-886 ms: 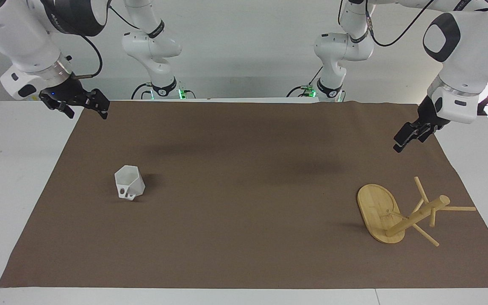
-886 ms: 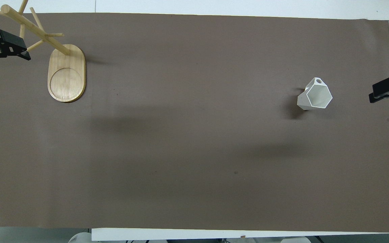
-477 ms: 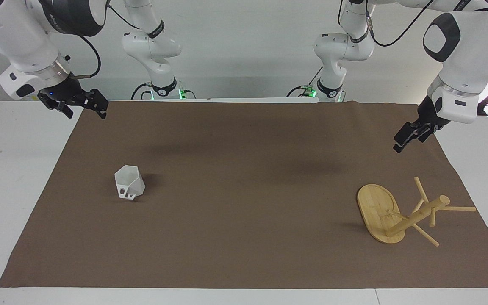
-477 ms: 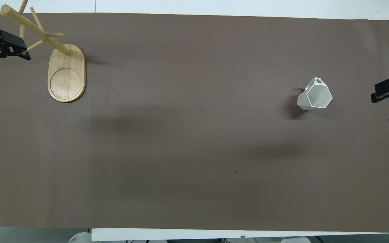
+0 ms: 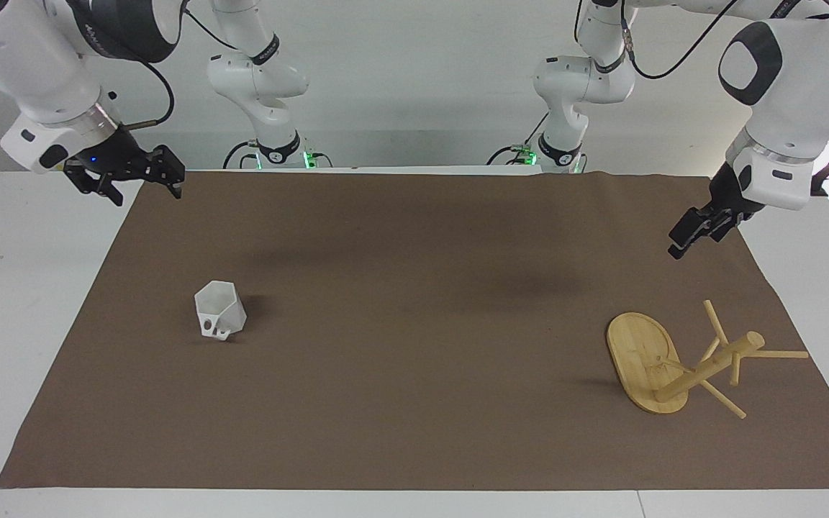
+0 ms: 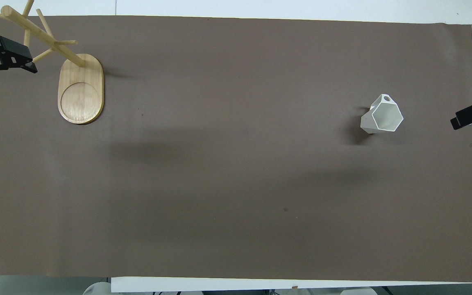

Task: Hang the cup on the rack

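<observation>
The white faceted cup (image 5: 220,311) stands upright on the brown mat toward the right arm's end, its looped handle (image 6: 386,98) pointing away from the robots. The bamboo rack (image 5: 643,360) stands on its oval base (image 6: 81,88) toward the left arm's end, its pegs bare. My right gripper (image 5: 147,193) is open and empty, up over the mat's edge well apart from the cup; one of its fingers (image 6: 471,116) shows in the overhead view. My left gripper (image 5: 677,247) (image 6: 10,77) is open and empty, up over the mat beside the rack, touching nothing.
The brown mat (image 5: 414,403) covers most of the white table (image 5: 19,302). White table strips border the mat at both ends.
My right gripper has turned a little. The left gripper, cup and rack have not moved.
</observation>
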`<state>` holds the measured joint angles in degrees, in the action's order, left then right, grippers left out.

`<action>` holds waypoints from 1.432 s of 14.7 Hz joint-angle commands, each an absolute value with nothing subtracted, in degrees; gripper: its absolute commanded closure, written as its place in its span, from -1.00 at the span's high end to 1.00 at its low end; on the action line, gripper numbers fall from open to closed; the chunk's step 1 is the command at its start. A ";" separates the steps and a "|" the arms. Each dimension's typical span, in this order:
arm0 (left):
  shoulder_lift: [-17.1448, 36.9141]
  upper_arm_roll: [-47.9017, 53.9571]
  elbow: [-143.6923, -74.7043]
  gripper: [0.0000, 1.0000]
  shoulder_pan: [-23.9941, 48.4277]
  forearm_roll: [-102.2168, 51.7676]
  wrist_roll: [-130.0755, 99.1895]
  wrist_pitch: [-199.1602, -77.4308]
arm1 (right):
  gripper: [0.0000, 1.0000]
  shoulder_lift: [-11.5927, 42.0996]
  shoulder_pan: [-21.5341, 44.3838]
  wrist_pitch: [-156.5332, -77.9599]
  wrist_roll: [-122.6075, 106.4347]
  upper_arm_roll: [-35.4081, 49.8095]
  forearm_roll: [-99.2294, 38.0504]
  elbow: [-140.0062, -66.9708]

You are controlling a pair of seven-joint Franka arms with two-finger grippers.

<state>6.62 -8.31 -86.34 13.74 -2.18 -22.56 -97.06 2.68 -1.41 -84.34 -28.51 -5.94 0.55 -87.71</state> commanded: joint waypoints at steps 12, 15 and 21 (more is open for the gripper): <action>5.27 -8.26 -87.63 1.00 13.54 -2.46 -22.41 -96.77 | 1.00 24.49 -27.23 -87.91 -122.72 -5.71 -48.30 -96.24; 5.27 -8.26 -87.63 1.00 13.54 -2.46 -22.41 -96.77 | 1.00 30.22 -29.00 -84.11 -134.26 -5.71 -54.65 -96.68; 5.27 -8.26 -87.63 1.00 13.54 -2.55 -22.41 -96.77 | 1.00 36.65 -26.72 -84.37 -138.69 -5.62 -62.04 -98.09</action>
